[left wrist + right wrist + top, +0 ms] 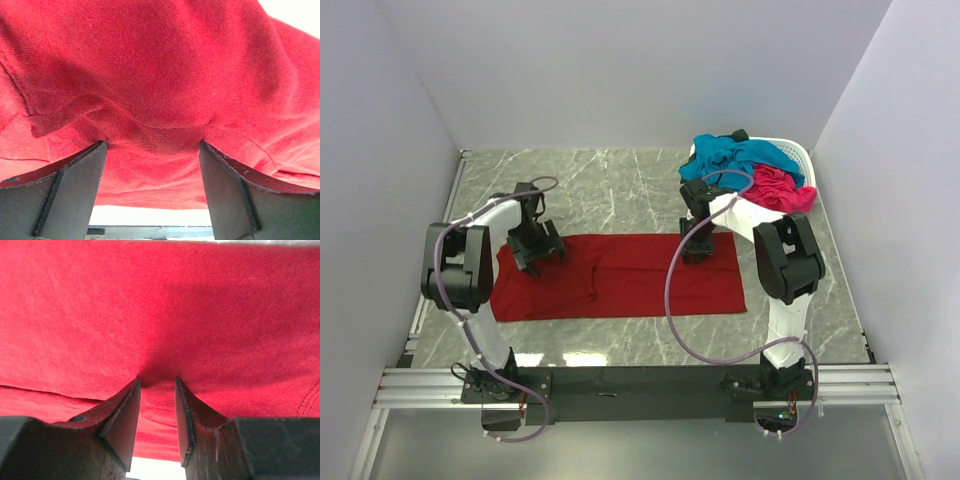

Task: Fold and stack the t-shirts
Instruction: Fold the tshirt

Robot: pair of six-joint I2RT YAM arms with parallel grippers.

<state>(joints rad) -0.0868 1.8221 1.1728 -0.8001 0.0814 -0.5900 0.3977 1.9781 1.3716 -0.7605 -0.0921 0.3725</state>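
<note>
The dark red t-shirt (620, 275) lay flat on the marble table (610, 190) as a wide rectangle, spread between the two arms near the middle of the tabletop, its long edges running left to right. Its left part showed a few soft wrinkles and a raised fold, while the right part looked smoother. The left gripper (538, 250) stood over the shirt's far left corner with its jaws released and spread wide; in the left wrist view its dark fingers (75, 190) pressed down on the red cloth well apart from each other, with a loose swell of fabric between them and nothing pinched. The right gripper (698, 245) rested on the far edge of the shirt toward its right end. In the right wrist view its fingers (122, 415) stood close together with only a slim gap, and the red cloth lay in shadow at their tips, with none of the shirt pinched between them. At the far right corner of the table sat a white latticed basket (798, 152), with the teal-blue t-shirt (730, 158) heaped over its left rim and the hot pink t-shirt (782, 190) bunched just beside it, spilling toward the right arm. Purple cables (670, 300) looped along both arms.
</note>
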